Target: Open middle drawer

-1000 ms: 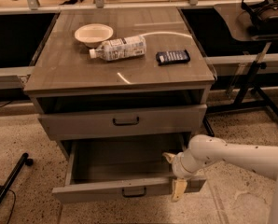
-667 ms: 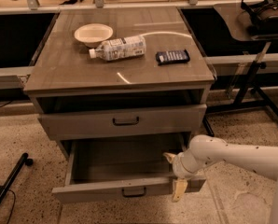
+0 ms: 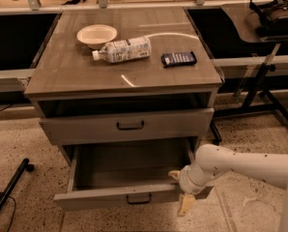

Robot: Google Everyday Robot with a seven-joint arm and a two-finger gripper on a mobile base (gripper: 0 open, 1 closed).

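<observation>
The middle drawer [image 3: 86, 128] is grey-brown wood grain with a small dark bar handle [image 3: 130, 125]. Its front sits flush in the cabinet, under an open dark slot. Below it the lowest drawer [image 3: 100, 197] is pulled out, and its inside looks empty. My gripper [image 3: 181, 190] is low, at the right end of that pulled-out drawer's front, well below and right of the middle drawer's handle. Its fingers are apart, one fingertip [image 3: 174, 174] above the front panel's edge and the other [image 3: 185, 205] below it. My white arm [image 3: 245, 164] comes in from the right.
On the cabinet top [image 3: 76, 71] lie a cream bowl [image 3: 96, 35], a plastic bottle on its side [image 3: 121, 50] and a dark flat packet [image 3: 179, 58]. A stand with black legs [image 3: 267, 88] is at the right. A black leg with a caster [image 3: 11, 187] is on the floor at the left.
</observation>
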